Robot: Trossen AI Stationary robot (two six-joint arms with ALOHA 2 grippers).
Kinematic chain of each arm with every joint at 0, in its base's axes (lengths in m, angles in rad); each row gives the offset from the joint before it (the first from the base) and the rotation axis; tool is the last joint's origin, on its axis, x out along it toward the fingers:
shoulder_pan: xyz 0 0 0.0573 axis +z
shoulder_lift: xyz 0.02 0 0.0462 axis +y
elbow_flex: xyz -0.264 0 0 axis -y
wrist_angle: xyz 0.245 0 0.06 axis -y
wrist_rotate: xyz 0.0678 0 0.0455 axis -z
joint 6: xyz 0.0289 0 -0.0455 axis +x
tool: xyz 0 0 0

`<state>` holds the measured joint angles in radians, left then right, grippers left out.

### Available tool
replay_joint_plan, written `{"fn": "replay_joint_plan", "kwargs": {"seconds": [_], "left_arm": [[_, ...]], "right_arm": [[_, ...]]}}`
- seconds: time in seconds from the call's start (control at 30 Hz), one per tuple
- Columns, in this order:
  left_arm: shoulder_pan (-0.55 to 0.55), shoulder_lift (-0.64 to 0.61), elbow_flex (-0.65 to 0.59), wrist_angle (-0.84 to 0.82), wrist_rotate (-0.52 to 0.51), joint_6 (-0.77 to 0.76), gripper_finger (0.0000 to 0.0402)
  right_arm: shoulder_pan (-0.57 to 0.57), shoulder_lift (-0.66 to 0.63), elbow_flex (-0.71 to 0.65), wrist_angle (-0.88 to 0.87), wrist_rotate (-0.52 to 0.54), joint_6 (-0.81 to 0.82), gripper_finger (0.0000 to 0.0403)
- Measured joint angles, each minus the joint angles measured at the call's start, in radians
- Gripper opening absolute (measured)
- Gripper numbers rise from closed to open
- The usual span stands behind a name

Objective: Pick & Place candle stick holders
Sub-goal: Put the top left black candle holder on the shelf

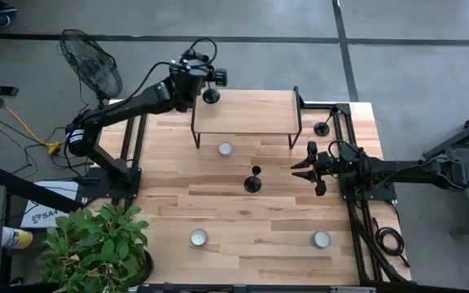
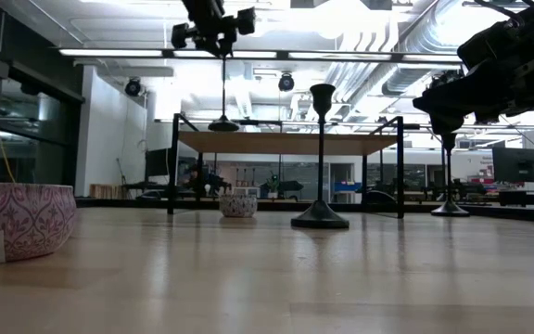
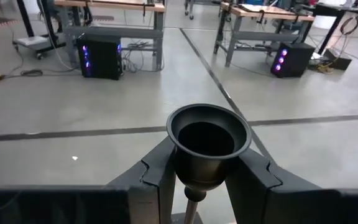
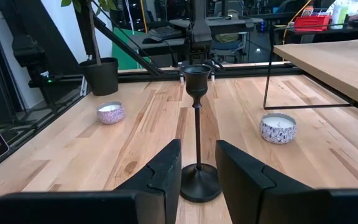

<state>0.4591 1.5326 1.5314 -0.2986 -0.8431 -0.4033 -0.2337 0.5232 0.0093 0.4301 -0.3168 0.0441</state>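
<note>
Three black candle stick holders show. One stands on its round base mid-table [image 1: 253,181] [image 4: 197,124]. Another stands by the shelf's right legs [image 1: 322,128]. The third [image 2: 222,88] is upright over the left end of the wooden shelf [image 1: 247,114], with my left gripper [image 1: 195,75] [image 3: 197,168] shut on it. Its base [image 1: 211,96] sits at or just above the shelf top; I cannot tell which. My right gripper [image 1: 301,167] [image 4: 199,149] waits open to the right of the middle holder, its fingers pointing at it and clear of it. My left gripper pinches the holder's top cup below the rim between its two fingers [image 3: 157,177]. The fingers come nearly level from the table's far left, across the cup. The holder hangs upright below the hold, its base [image 2: 222,123] at the shelf's top.
Candle tins sit under the shelf's front [image 1: 225,149], near left [image 1: 199,238] and near right [image 1: 322,239]. A potted plant [image 1: 96,244] fills the near left corner. A fan [image 1: 92,61] stands beyond the far left. The shelf's thin black legs [image 1: 194,134] stand around the tin.
</note>
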Motion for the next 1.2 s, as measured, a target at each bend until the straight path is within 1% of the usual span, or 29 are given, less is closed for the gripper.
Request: {"fn": "replay_joint_plan", "kwargs": {"seconds": [0.23, 0.5, 0.87, 1.2], "left_arm": [[0.044, 0.0, 0.0, -0.019, 0.029, -0.031, 0.011], [0.051, 0.051, 0.0, -0.019, 0.03, -0.045, 0.011], [0.052, 0.064, -0.001, -0.018, -0.054, -0.047, 0.011], [0.066, 0.064, -0.001, -0.043, -0.06, -0.083, 0.011]], "right_arm": [[0.0, 0.0, 0.0, 0.0, 0.0, 0.0, 0.0096], [0.0, 0.0, 0.0, 0.0, 0.0, 0.0, 0.0096], [0.0, 0.0, 0.0, 0.0, 0.0, 0.0, 0.0096], [0.0, 0.0, 0.0, 0.0, 0.0, 0.0, 0.0096]]}}
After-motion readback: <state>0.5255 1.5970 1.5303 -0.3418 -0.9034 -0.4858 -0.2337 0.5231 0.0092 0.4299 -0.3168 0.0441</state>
